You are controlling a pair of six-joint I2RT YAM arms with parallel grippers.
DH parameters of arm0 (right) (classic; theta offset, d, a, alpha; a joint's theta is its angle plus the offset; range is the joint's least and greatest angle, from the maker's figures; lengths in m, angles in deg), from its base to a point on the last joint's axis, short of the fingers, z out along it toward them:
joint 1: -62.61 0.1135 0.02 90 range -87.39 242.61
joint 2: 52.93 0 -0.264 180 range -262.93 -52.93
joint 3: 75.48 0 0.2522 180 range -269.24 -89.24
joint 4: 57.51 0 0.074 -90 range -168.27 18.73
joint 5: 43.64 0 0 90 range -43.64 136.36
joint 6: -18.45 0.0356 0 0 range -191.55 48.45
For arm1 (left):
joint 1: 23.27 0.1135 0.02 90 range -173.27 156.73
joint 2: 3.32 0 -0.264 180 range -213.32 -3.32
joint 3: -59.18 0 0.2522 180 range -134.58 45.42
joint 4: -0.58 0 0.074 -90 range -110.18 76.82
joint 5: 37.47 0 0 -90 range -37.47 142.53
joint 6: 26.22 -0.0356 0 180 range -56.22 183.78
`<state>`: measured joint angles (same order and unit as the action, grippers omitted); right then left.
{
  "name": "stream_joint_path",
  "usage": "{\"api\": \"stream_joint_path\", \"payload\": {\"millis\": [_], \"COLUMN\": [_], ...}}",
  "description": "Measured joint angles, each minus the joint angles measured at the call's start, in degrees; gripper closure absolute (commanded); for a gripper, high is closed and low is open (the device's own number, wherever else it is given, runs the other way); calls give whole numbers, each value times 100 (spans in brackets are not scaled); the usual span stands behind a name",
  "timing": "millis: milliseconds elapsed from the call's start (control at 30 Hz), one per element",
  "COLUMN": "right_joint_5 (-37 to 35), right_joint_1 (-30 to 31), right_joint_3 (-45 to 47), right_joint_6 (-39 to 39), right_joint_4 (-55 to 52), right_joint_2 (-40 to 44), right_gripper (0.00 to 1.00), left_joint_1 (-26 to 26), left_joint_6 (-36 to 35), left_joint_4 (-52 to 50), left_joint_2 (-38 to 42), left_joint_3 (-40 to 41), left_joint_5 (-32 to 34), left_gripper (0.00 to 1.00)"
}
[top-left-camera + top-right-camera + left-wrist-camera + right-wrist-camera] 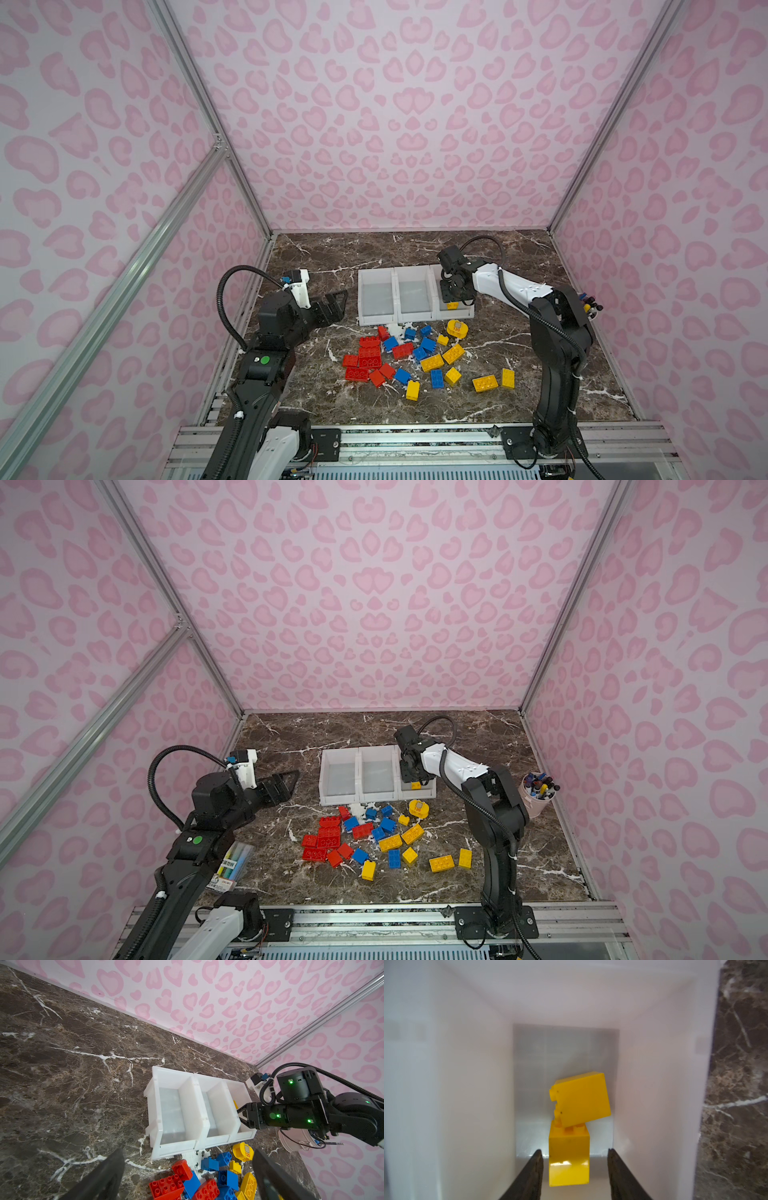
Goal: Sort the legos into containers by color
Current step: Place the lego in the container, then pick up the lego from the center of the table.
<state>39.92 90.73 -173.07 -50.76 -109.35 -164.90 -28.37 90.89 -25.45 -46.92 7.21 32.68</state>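
Observation:
Three joined white containers (376, 272) stand in a row behind the pile of legos. My right gripper (575, 1150) reaches down into the rightmost container (465, 312) and is open. A yellow brick (569, 1159) sits between its fingers with a gap on each side. A second yellow brick (583, 1099) lies tilted just beyond it. Loose red (369, 357), blue (427, 345) and yellow (432, 362) legos lie on the marble in front of the containers, with a rounded yellow piece (457, 328) among them. My left gripper (338, 303) hangs open and holds nothing, left of the containers.
A pinkish cup of pens (538, 793) stands at the right wall behind my right arm. A pack of markers (235, 864) lies beside my left arm. Two yellow bricks (494, 381) lie apart at the right. Pink patterned walls enclose the marble table (415, 249).

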Motion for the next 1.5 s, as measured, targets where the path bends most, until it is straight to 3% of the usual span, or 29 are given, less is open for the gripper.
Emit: {"api": "stream_joint_path", "payload": {"millis": [200, 400, 567, 1233, 1500], "right_joint_5": [-39, -37, 96, 603, 680], "right_joint_1": [39, 304, 658, 490, 409], "right_joint_3": [131, 1386, 2221, 2638, 2553], "right_joint_6": [-22, 129, 256, -350, -553], "right_joint_4": [-79, -81, -57, 846, 992], "right_joint_2": [791, 2044, 2520, 1657, 1432], "right_gripper": [42, 40, 37, 29, 36], "left_joint_1": [0, 2, 0, -9, -9], "left_joint_6": [0, 20, 20, 22, 24], "left_joint_4": [-2, -2, -2, -4, -9], "left_joint_2": [-31, -31, -59, -2, 7], "left_joint_3": [0, 0, 0, 13, 15], "left_joint_5": [20, 37, 35, 17, 17], "left_gripper": [3, 3, 3, 3, 3]}}
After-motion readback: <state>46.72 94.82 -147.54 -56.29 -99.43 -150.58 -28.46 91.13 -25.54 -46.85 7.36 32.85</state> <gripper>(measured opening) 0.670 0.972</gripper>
